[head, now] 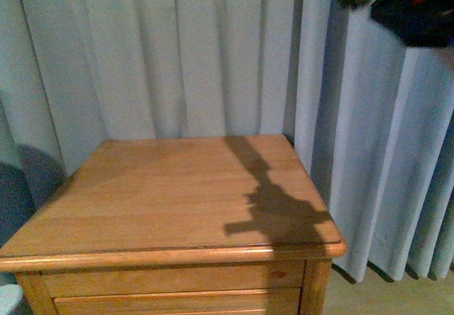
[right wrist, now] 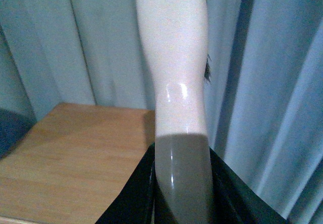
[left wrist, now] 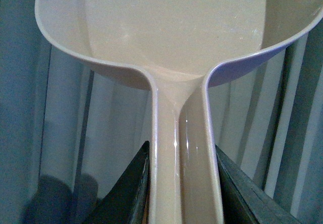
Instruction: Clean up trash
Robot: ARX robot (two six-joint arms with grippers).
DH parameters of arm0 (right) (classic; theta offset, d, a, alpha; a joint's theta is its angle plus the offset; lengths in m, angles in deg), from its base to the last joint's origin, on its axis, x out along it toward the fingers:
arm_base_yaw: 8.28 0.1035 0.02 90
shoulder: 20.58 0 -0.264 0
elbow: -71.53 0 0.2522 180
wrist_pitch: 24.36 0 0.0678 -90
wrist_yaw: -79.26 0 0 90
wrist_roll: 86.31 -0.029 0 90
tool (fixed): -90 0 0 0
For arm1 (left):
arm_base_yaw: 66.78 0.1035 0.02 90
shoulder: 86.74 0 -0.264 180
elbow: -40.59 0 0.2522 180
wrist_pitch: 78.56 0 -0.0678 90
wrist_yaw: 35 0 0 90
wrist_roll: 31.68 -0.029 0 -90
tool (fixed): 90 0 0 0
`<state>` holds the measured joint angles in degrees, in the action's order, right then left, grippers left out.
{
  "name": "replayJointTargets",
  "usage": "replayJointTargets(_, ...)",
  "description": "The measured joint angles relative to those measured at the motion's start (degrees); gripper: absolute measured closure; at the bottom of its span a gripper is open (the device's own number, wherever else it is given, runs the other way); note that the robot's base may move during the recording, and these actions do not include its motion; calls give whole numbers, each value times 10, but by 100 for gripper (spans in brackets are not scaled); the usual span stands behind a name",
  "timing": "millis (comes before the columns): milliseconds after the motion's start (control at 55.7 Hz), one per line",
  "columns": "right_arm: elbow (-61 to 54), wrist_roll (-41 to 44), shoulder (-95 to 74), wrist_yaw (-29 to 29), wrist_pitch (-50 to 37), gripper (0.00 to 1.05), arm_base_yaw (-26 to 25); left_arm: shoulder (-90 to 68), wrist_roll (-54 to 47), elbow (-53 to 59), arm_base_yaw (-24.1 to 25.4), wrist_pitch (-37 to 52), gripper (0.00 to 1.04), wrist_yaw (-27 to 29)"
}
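My left gripper (left wrist: 184, 183) is shut on the handle of the pinkish-beige dustpan (left wrist: 171, 27), held up in front of the curtain; its scoop shows no paper in it. My right gripper (right wrist: 180, 183) is shut on the handle of the brush (right wrist: 174, 57), a pale pinkish handle with a grey end and a few dark bristles showing at its side. In the front view the right arm (head: 411, 3) is a dark shape at the top right, high above the table. The wad of white paper is not in view.
A wooden bedside table (head: 177, 194) with drawers stands against light blue-grey curtains (head: 177, 52); the arm's shadow falls on its right part. The table also shows in the right wrist view (right wrist: 75, 153). A wooden floor strip shows at the lower right (head: 383, 297).
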<state>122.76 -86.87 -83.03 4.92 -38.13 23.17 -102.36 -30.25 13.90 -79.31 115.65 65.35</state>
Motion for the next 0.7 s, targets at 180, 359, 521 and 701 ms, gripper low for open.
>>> replayJointTargets(180,-93,52,145,58,-40,83,-1,0,0,0,0,0,76,0)
replayJointTargets(359,-153,91,229,96,-106,83,-8,0,0,0,0,0,76,0)
replayJointTargets(521,-180,118,244,114,-137,83,-13,0,0,0,0,0,76,-4)
replayJointTargets(701,-183,124,244,116,-137,84,-14,-1,-1,0,0,0,76,-5)
